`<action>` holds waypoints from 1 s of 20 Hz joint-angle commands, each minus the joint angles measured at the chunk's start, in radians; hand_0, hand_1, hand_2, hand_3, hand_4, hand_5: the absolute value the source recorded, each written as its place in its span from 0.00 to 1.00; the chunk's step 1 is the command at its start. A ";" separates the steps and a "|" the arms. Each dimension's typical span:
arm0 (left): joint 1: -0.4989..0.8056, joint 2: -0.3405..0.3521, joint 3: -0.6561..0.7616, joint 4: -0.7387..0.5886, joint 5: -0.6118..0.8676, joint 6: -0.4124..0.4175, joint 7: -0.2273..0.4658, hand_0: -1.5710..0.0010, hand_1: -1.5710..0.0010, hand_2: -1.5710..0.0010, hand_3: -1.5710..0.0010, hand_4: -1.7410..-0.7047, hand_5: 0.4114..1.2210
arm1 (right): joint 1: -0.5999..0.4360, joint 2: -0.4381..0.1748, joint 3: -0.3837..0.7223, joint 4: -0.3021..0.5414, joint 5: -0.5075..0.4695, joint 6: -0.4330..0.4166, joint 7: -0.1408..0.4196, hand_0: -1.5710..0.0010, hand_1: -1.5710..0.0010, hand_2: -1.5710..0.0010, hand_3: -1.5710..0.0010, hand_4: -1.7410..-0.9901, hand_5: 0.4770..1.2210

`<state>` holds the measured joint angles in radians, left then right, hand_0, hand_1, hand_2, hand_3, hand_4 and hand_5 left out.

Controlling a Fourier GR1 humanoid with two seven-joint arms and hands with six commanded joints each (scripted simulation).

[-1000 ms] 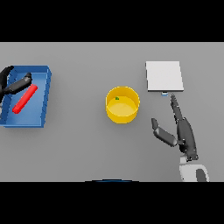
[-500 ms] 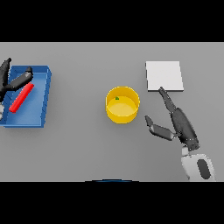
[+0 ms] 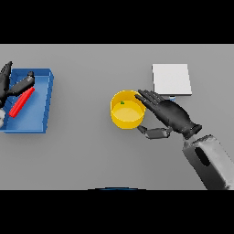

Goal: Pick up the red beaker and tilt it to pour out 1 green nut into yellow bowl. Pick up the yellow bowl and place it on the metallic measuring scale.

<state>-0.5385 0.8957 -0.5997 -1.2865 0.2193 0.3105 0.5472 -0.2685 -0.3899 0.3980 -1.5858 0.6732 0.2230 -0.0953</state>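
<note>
Head view: yellow bowl (image 3: 127, 109) at table centre, green nut (image 3: 122, 103) inside. Right hand (image 3: 168, 114) beside its right rim, fingers spread, grasping nothing. Step judged: bowl pickup; next, closing round rim. Scale (image 3: 171, 79) far right. Left hand (image 3: 9, 84) released over blue tray (image 3: 40, 107).

Upright yellow bowl (image 3: 127, 109) with green nut (image 3: 122, 103), mid-table.
</note>
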 commanded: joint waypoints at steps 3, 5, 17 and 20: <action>-0.013 0.000 0.000 0.002 0.004 -0.011 0.009 1.00 1.00 1.00 1.00 0.91 0.39 | -0.069 -0.015 0.037 0.059 0.023 0.052 -0.019 1.00 1.00 1.00 1.00 0.62 0.24; -0.012 -0.007 -0.005 0.009 0.005 -0.015 0.012 1.00 1.00 1.00 1.00 0.91 0.38 | -0.122 -0.009 0.061 0.093 0.036 0.082 -0.018 1.00 1.00 1.00 1.00 0.62 0.25; -0.014 -0.003 -0.004 0.027 -0.003 -0.020 -0.019 1.00 1.00 1.00 1.00 0.91 0.40 | -0.297 0.028 0.180 0.313 0.088 0.201 -0.089 1.00 1.00 1.00 1.00 0.63 0.27; -0.033 -0.006 0.005 0.046 0.003 -0.033 -0.023 1.00 1.00 1.00 1.00 0.91 0.40 | -0.306 0.032 0.201 0.345 0.107 0.211 -0.081 1.00 1.00 1.00 1.00 0.59 0.26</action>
<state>-0.5715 0.8901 -0.5942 -1.2407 0.2221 0.2782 0.5251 -0.5743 -0.3573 0.5990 -1.2408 0.7804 0.4336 -0.1748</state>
